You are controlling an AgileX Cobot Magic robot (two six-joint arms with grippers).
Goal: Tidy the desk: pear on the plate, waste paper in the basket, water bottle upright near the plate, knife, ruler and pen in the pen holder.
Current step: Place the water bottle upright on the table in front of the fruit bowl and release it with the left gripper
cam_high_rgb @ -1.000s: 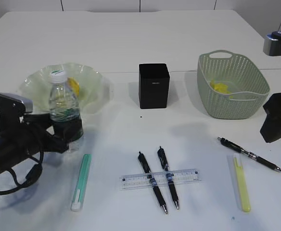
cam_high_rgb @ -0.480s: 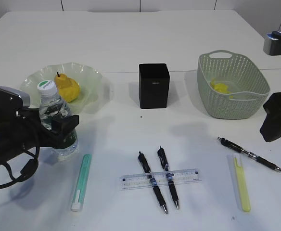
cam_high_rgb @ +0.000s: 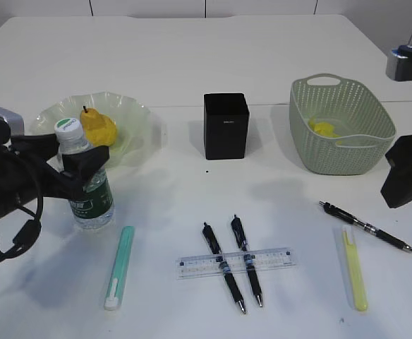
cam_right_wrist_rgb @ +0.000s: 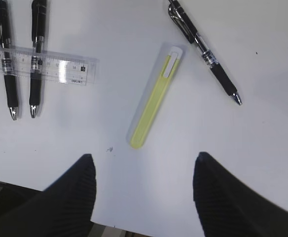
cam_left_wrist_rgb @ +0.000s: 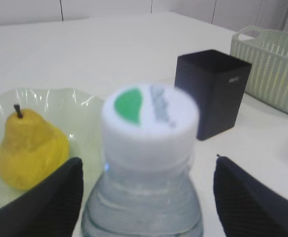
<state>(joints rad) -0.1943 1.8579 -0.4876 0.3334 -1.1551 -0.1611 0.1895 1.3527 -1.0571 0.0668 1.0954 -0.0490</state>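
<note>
The water bottle (cam_high_rgb: 87,185) stands upright on the table just in front of the plate (cam_high_rgb: 139,120), which holds the yellow pear (cam_high_rgb: 99,129). My left gripper (cam_high_rgb: 81,168) is open, its fingers on either side of the bottle's neck (cam_left_wrist_rgb: 143,197) with gaps on both sides. My right gripper (cam_high_rgb: 407,173) is open and empty above the table, near the yellow knife (cam_right_wrist_rgb: 155,101) and a black pen (cam_right_wrist_rgb: 204,52). Two pens (cam_high_rgb: 223,267) lie across the clear ruler (cam_high_rgb: 273,257). A green knife (cam_high_rgb: 119,267) lies front left. The black pen holder (cam_high_rgb: 226,126) stands in the middle.
The green basket (cam_high_rgb: 340,152) at the right holds yellow waste paper (cam_high_rgb: 324,128). The table's front edge shows just under my right gripper in the right wrist view (cam_right_wrist_rgb: 144,192).
The left arm rose a little. Its jaws now stand apart from the bottle. The right arm has not moved.
</note>
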